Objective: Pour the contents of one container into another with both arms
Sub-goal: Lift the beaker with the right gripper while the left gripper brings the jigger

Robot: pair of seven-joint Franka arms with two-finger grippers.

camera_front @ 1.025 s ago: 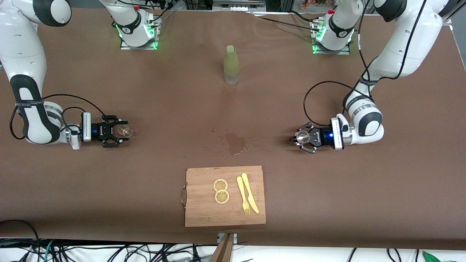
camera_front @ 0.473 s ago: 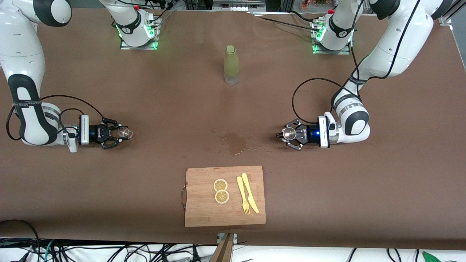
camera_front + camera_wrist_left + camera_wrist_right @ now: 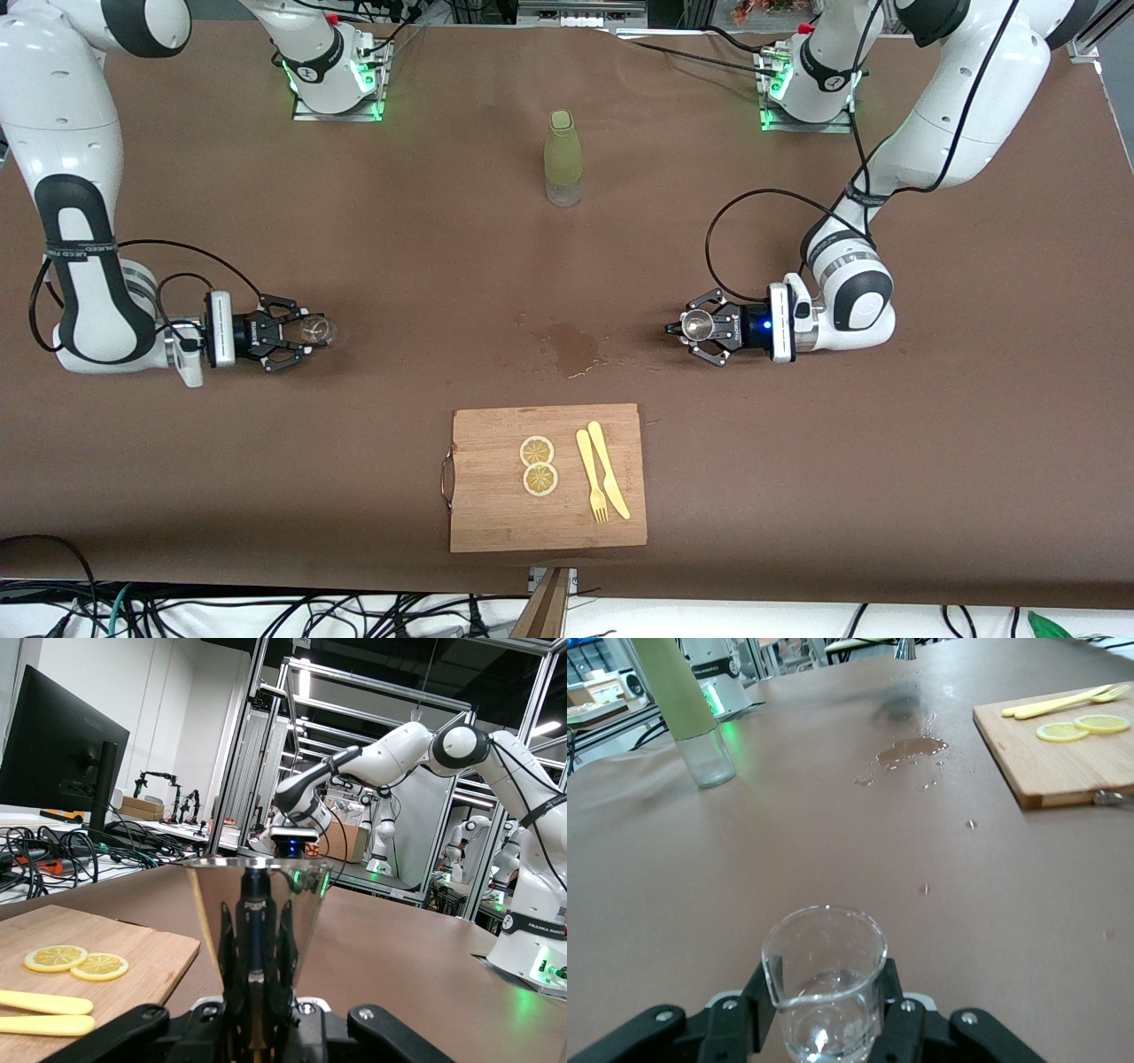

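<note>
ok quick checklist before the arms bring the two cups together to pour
1. Left gripper shut on the metal cup: ok, the fingers clamp it low down.
2. Right gripper shut on the glass beaker: ok, a finger sits on each side.
3. Beaker holds liquid: ok, a little clear liquid shows at the bottom.
4. Both vessels upright: ok in the wrist views.
5. Path between the grippers: ok, only a flat wet spill lies on the table midway.
6. Cutting board and green bottle out of the way: ok, board nearer the front camera, bottle farther.
</note>
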